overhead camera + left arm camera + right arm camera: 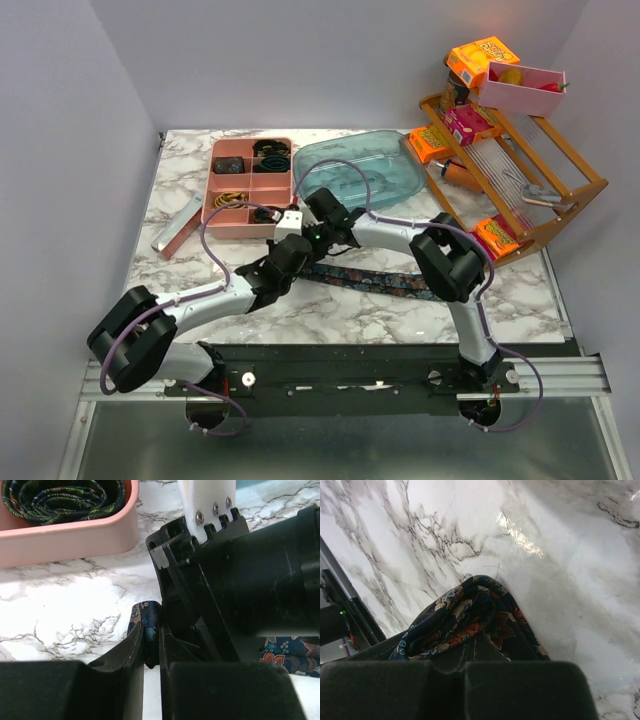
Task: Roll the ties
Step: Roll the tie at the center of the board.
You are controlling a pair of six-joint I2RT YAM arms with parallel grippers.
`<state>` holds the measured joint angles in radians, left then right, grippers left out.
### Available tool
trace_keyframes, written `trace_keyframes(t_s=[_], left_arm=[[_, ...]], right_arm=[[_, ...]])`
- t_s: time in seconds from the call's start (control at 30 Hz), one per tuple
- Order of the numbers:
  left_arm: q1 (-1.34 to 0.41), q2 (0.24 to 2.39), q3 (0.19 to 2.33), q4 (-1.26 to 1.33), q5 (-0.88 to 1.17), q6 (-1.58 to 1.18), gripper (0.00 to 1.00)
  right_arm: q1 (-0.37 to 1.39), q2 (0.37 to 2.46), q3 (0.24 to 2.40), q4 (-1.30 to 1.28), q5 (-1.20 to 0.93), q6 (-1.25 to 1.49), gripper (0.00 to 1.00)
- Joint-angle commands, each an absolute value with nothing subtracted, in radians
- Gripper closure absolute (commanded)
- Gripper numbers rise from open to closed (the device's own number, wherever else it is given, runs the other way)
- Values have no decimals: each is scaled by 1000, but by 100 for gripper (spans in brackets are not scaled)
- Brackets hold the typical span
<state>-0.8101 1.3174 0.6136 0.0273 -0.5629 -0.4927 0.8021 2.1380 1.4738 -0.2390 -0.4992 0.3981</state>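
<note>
Where the two arms meet at the centre of the top view, the left gripper [150, 639] pinches a standing fold of the tie [149, 620], jaws nearly together on the cloth. The right gripper [467, 655] is clamped on a bunched part of it (fabric spills over its fingertips). The rest of the tie lies flat on the marble table [340, 320], stretching toward the frame's right. A rolled tie [60, 500] sits in the pink tray [75, 542], upper left of the left wrist view.

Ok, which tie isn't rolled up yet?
The tie lying flat across the marble, one end pinched by the left gripper and right gripper. The other ties sit coiled in the pink tray.
</note>
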Motion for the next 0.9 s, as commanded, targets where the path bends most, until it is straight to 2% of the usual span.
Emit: trace_keyframes(t_s=[0.0,0.33,0.67,0.77,0.87], left_arm=[[-834,1351,646,-20,-615,-489,100],[-885,1453,678,-48,-658,-514,100],[-897,1503,693,-29,-624,-531,100],[-900,1520,698,-23,-611,-532,94],[-902,1528,690,-9,-609,-552,79]], right_arm=[[784,2142,1463,-144,-595,413,99],[764,2020,1373,-228,-494,345,99],[762,1888,1305,-380,-210,291,99],[761,1890,1304,-411,-166,290,99],[755,1891,1295,-413,-152,287,99]])
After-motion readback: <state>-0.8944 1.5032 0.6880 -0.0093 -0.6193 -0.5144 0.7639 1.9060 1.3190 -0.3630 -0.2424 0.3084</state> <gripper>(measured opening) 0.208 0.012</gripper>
